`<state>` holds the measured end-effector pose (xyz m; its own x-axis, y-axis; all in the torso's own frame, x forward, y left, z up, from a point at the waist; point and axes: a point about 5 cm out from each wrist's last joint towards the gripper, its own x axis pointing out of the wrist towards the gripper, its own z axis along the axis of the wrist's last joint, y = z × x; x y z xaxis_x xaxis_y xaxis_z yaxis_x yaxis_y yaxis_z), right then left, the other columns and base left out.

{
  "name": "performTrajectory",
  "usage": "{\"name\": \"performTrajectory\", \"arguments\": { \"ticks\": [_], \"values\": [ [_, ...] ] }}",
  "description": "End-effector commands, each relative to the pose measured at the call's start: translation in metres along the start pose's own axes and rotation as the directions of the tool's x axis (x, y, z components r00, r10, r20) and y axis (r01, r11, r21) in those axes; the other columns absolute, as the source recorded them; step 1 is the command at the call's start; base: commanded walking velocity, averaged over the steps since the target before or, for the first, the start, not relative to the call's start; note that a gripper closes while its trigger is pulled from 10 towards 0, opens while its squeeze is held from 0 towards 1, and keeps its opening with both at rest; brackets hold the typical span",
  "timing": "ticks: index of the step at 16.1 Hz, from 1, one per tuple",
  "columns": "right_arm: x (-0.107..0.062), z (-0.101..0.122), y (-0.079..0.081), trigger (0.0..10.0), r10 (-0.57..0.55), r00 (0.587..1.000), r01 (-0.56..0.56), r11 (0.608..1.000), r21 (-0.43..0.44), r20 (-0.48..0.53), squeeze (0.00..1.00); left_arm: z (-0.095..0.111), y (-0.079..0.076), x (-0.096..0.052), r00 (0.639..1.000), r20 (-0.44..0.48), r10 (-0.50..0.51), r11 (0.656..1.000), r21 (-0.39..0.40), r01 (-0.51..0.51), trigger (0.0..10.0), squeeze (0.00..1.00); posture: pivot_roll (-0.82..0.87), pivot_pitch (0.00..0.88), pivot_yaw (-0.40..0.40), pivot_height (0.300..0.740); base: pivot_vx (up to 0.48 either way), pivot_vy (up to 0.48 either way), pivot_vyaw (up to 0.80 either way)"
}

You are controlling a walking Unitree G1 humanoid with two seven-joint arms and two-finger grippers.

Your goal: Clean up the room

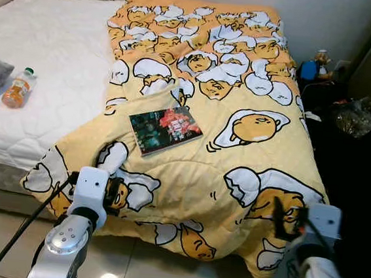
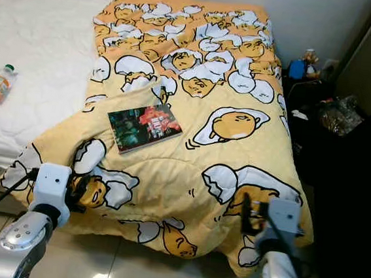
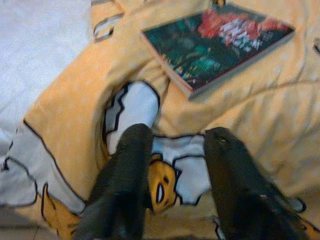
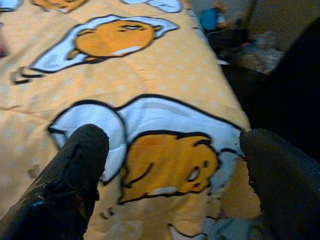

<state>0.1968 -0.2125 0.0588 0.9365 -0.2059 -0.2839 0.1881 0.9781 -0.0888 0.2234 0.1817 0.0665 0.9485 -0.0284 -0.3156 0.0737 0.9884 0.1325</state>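
You have both grippers at the foot edge of the bed (image 1: 55, 61), over the yellow blanket (image 1: 236, 157): left gripper (image 3: 172, 160) and right gripper (image 4: 172, 150) both spread open, holding nothing. A book (image 1: 165, 130) lies mid-blanket. A bottle (image 1: 18, 88) of orange liquid rests near the mattress's left edge.

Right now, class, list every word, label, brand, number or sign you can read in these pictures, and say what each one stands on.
None can be read.
Book on the yellow blanket: red and white title lettering on the cover, too blurred to read.
Bottle on the white mattress: its label is too small to read.
Blanket: cartoon egg pictures, no words.
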Motion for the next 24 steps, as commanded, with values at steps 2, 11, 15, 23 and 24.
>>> {"name": "performTrajectory", "arguments": {
  "ticks": [2, 11, 15, 23, 24],
  "values": [
    [-0.003, 0.009, -0.004, 10.0, -0.043, 0.998, 0.044, 0.999, -0.025, 0.053, 1.00, 0.007, -0.003, -0.004, 0.998, 0.053, -0.022, 1.000, 0.004, 0.022, 10.0, 1.00, -0.11, 0.000, 0.037, 0.740, 0.000, 0.000, 0.00],
    [0.022, 0.031, 0.019, 10.0, 0.052, 0.992, -0.053, 0.998, 0.014, 0.115, 1.00, 0.010, 0.001, 0.016, 0.998, 0.059, -0.018, 1.000, -0.017, 0.019, 10.0, 1.00, -0.19, 0.000, 0.086, 0.740, 0.000, 0.000, 0.30],
    [0.022, 0.041, 0.023, 10.0, 0.079, 0.985, -0.080, 0.997, -0.002, 0.151, 1.00, 0.019, -0.001, 0.019, 0.997, 0.080, -0.006, 1.000, -0.024, 0.008, 10.0, 1.00, -0.18, 0.000, 0.077, 0.740, 0.000, 0.000, 0.00],
    [0.032, 0.044, 0.020, 10.0, -0.040, 0.986, 0.015, 0.987, 0.158, 0.161, 1.00, 0.036, 0.005, 0.028, 0.993, 0.122, -0.004, 0.999, -0.031, 0.008, 10.0, 1.00, -0.13, 0.000, 0.053, 0.740, 0.110, 0.000, 0.00],
    [0.034, 0.041, 0.018, 10.0, -0.091, 0.988, 0.074, 0.988, 0.137, 0.125, 1.00, 0.040, 0.008, 0.030, 0.991, 0.131, 0.005, 0.999, -0.032, -0.001, 10.0, 1.00, -0.12, 0.000, 0.051, 0.740, 0.319, 0.000, 0.00]
  ]
}}
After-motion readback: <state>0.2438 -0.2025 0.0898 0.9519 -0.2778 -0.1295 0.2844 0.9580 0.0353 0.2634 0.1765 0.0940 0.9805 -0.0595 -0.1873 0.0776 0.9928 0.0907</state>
